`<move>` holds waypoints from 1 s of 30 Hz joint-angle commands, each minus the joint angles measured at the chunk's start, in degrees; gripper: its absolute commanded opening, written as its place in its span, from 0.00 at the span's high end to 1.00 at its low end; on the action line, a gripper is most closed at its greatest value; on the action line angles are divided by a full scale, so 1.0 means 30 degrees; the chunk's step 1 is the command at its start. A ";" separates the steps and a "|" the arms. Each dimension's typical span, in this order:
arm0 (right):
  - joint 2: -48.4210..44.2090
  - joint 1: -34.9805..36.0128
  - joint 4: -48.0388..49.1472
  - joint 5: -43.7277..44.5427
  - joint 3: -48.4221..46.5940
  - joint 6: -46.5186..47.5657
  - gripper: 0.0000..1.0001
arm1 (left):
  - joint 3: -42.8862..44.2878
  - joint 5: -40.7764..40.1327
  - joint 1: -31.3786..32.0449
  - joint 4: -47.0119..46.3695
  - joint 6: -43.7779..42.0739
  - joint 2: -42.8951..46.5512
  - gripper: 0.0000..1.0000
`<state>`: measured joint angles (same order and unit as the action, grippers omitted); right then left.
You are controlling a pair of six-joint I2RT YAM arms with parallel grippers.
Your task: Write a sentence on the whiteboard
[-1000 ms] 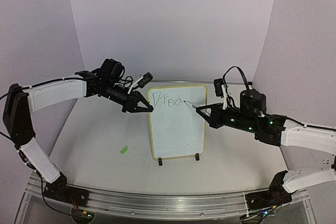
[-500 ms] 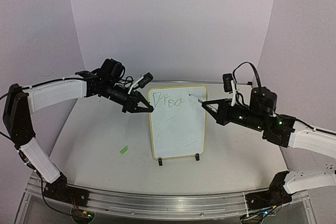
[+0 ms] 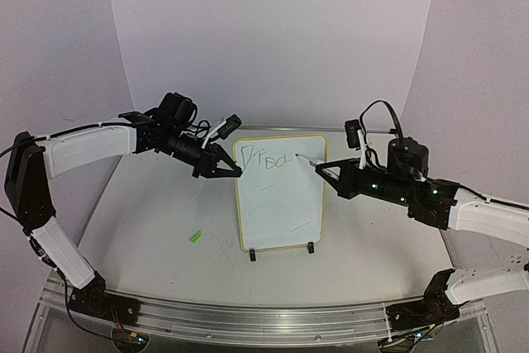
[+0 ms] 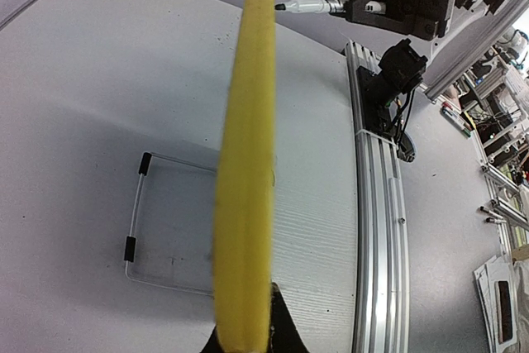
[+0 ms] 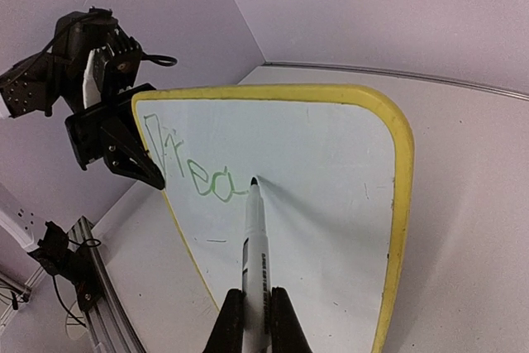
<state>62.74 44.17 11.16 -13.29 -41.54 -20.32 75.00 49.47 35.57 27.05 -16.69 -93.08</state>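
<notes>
So the whiteboard (image 3: pixel 279 204) stands upright on its two black clip feet (image 3: pixel 252 255) in the middle of the table (image 3: pixel 149 229). The left gripper (image 3: pixel 234 173) is clamped shut on the upper left edge of the yellow frame (image 4: pixel 248 163) and steadies it. The right gripper (image 3: pixel 324 171) comes in from the board's right side, its fingers (image 5: pixel 281 320) closed around a marker (image 5: pixel 254 241).

The sentence (image 5: pixel 192 169) is only just started. There's a scrawly green "Drea" along the top line of the board, and the rest of the board is blank. The marker tip sits right after the "a", either touching the surface or just off it; the wrist view doesn't settle which.

The next letter probably wants light, even pressure, since the board only rests on those feet and a hard push could tip it back against the left grip. Short strokes to the right of the "a" should fit, though there isn't much room before the frame, so small letters look like the safer bet.
</notes>
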 commanded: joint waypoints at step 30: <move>0.0183 -0.0132 0.1122 0.0955 0.0559 -0.0438 1.00 | -0.0212 -0.1690 0.0918 0.1796 -0.0800 -0.1288 1.00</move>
<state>64.41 44.14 13.15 -14.61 -38.94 -21.26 75.05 49.15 35.64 27.03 -16.56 -93.08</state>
